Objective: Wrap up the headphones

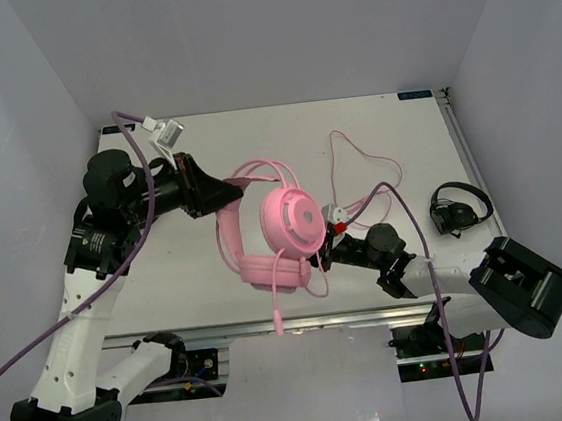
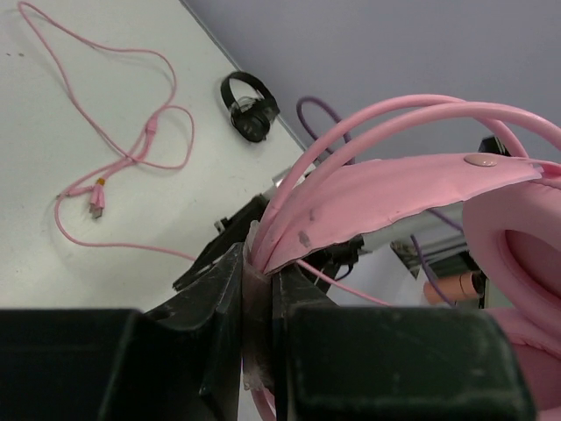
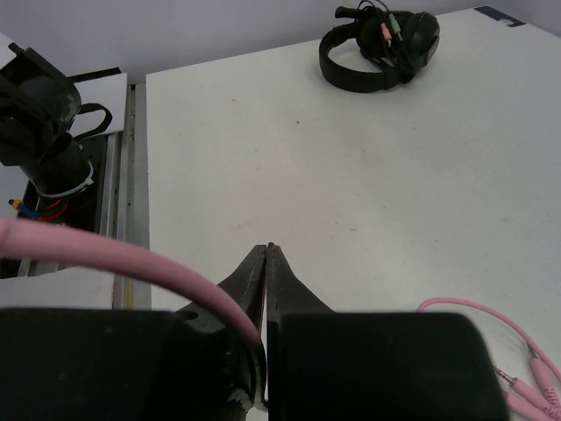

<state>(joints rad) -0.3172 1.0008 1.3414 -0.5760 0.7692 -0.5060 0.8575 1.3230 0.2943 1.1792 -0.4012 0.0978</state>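
Above the table (image 1: 203, 138), in the top external view, the headphones (image 1: 267, 270) are held off the surface between the two arms. The headband (image 1: 221, 232) is clamped near its top by the left gripper (image 1: 221, 192), and the ear cups hang towards the near edge. The right gripper (image 1: 326, 256) is placed just beside the ear cup (image 1: 292, 219), on its right. From there the cable (image 1: 356, 157) is laid away from the arms, in loose loops on the far-right part of the table. The slack therefore lies beyond the right arm, which is judged the nearer of the two to it.

In the left wrist view, the jaws are seen clenched on the edge of the headband, whose arch is carried up and to the right. The cable loops are seen flat on the table, well apart from this gripper.

In the right wrist view, the jaws are closed tip to tip. A pink strand, taken to be the cable, is led down from the left into the seam and appears pinched there. The plugs (image 3: 526, 379) lie on the table to the right, and a black headset (image 3: 377, 39) far ahead.
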